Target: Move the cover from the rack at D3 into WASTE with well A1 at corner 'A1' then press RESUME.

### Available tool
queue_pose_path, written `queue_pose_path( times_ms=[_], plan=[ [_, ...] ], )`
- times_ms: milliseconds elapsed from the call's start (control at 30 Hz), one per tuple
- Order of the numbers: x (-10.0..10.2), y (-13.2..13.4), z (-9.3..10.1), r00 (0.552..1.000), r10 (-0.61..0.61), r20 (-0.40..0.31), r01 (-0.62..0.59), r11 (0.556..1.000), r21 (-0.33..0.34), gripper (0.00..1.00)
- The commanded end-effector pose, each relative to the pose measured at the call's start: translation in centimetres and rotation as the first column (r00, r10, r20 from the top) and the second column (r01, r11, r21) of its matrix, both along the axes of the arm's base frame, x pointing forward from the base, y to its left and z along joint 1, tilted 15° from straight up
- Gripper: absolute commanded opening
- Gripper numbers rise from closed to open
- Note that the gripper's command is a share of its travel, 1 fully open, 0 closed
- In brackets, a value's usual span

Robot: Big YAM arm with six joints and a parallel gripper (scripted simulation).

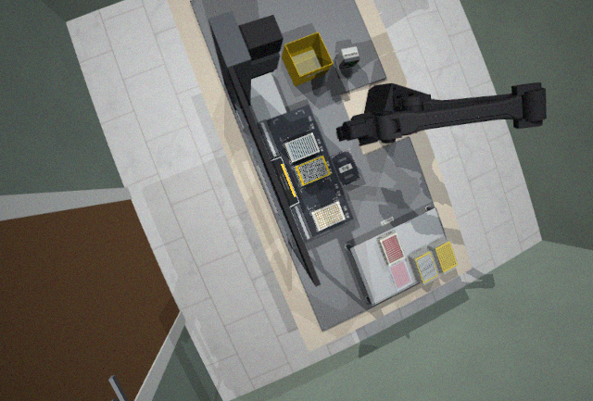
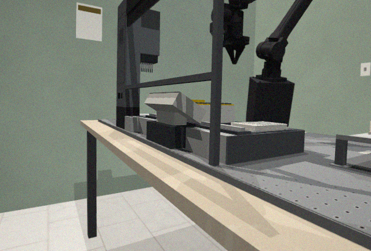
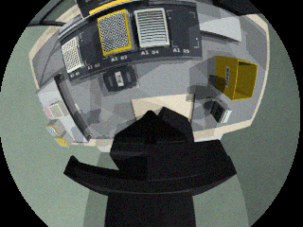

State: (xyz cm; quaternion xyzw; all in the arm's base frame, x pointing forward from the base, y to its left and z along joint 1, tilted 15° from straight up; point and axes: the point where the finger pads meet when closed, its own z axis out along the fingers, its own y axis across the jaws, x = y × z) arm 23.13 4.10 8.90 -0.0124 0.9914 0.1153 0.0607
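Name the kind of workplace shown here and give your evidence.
Most likely a laboratory automation bench: a gantry-framed liquid handler with a pipetting head stands over well plates and a yellow-edged tip rack, beside a yellow waste bin.

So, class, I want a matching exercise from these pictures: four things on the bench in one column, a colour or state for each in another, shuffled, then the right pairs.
Things
1. waste bin
2. gripper
3. middle rack on the deck
4. upper plate on the shelf unit

Descriptions
A. red
B. shut, holding nothing, high above the deck
C. yellow, open-topped box
D. yellow-rimmed, dark speckled top

Pairs: 1-C, 2-B, 3-D, 4-A
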Motion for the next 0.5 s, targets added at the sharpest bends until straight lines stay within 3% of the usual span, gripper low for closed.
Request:
queue_pose_path(
  times_ms=[0,100,233,467],
  plan=[
    [-0.4,-0.7,-0.5,1.000,0.009,-0.027,-0.008,1.000,0.001,0.00],
    [-0.1,-2.1,-0.7,1.000,0.008,-0.024,-0.008,1.000,0.002,0.00],
    [2.4,-4.5,0.7,0.999,0.008,0.036,-0.008,1.000,-0.007,0.00],
    [3.2,-8.2,-0.1,0.999,0.008,0.046,-0.007,1.000,-0.017,0.00]
  ],
)
